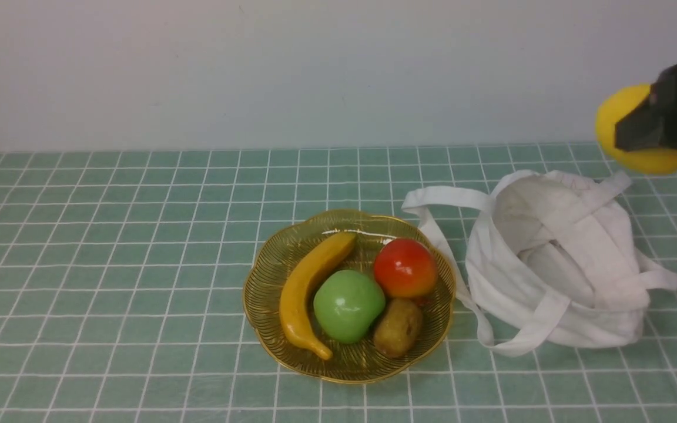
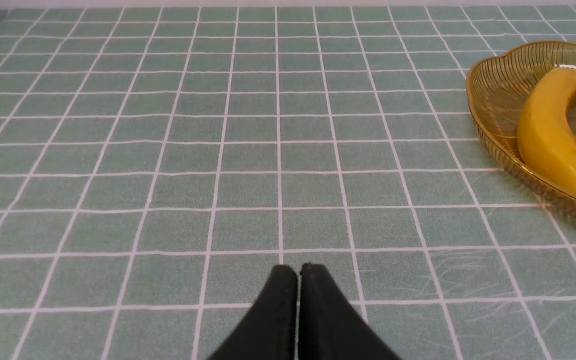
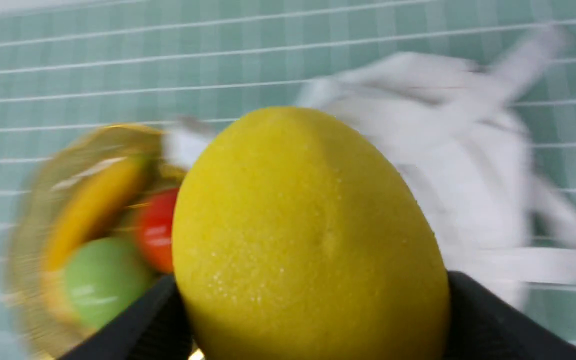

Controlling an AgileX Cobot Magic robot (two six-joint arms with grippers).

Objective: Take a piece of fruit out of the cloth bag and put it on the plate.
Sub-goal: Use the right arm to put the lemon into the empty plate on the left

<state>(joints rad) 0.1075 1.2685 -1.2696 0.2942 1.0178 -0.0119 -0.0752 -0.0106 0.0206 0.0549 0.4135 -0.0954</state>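
One lemon (image 1: 620,114) clamped in right pincer (image 1: 664,126), above cloth bag (image 1: 556,258) — left pincer (image 2: 298,272) closed, wrist view only

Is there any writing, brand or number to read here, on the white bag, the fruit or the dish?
None can be read in any view. The cloth bag is plain white, the plate shows only ribs, the lemon has no sticker, and the tablecloth bears only a white grid.

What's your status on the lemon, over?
Left gripper shut, empty. Right gripper shut on lemon, in the air, clear of the bag. Plate crowded: banana, green apple, red fruit, kiwi.
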